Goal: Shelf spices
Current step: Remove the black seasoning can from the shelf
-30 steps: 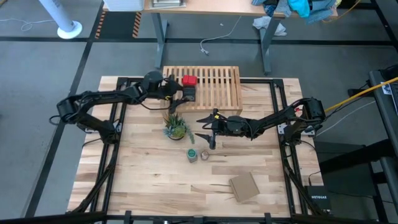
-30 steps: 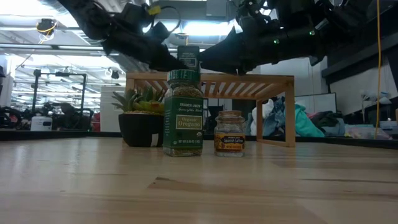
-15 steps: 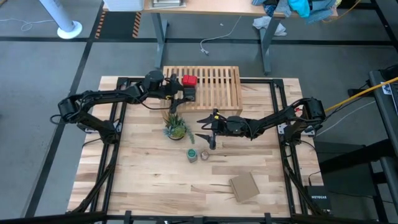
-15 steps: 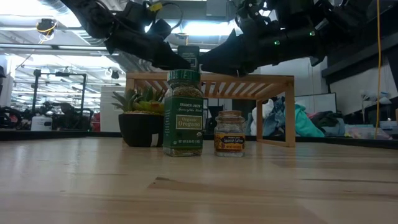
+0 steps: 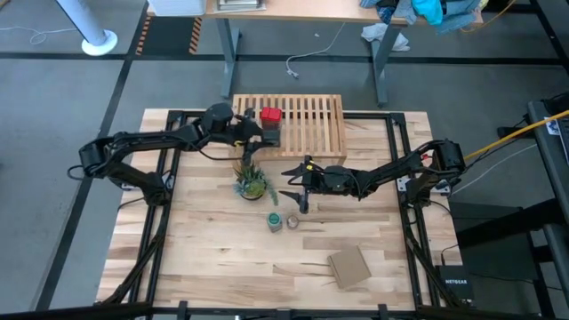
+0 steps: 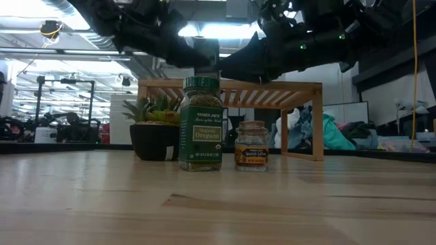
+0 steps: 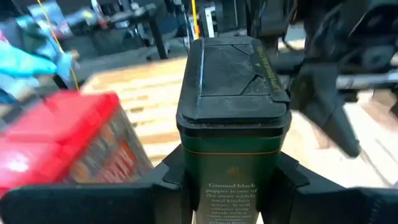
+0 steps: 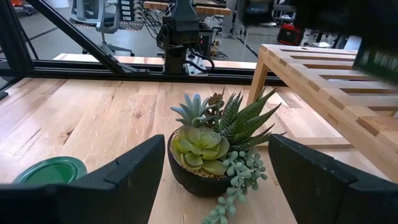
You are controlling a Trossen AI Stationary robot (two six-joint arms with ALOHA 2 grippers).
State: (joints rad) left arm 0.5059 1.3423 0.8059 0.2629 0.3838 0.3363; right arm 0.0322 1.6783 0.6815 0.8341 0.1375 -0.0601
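Observation:
My left gripper [image 5: 263, 133] [image 7: 230, 183] is shut on the dark grey-black tin [image 7: 233, 106] [image 6: 206, 54], above the left near part of the light-wood slatted shelf [image 5: 302, 124] [image 6: 231, 86]. The red tin [image 5: 270, 116] [image 7: 62, 143] stands on the slats just beside it. The green-capped jar [image 5: 276, 220] [image 6: 201, 122] and the tiny brownish jar [image 5: 292, 221] [image 6: 251, 145] stand upright on the table in front of the shelf. My right gripper [image 5: 298, 185] [image 8: 217, 171] is open and hovers over the table near the potted plant, touching nothing. My left gripper pinches the dark tin's body [image 7: 231, 168] between its two fingers [image 7: 171, 177], one on each side, well below the black lid [image 7: 230, 74]. The fingers come level from the table's left. The tin stands upright in the hold, apparently lifted clear of the slats.
A small potted plant [image 5: 252, 182] [image 8: 208, 152] stands between the shelf and the two jars, right before my right gripper. A flat brown cardboard piece [image 5: 348, 267] lies near the table's near edge. Bare slats stretch to the right of the red tin.
My left gripper has risen a little with the dark tin, which now stands higher above the shelf's top in the low view. It has just shut on the tin.

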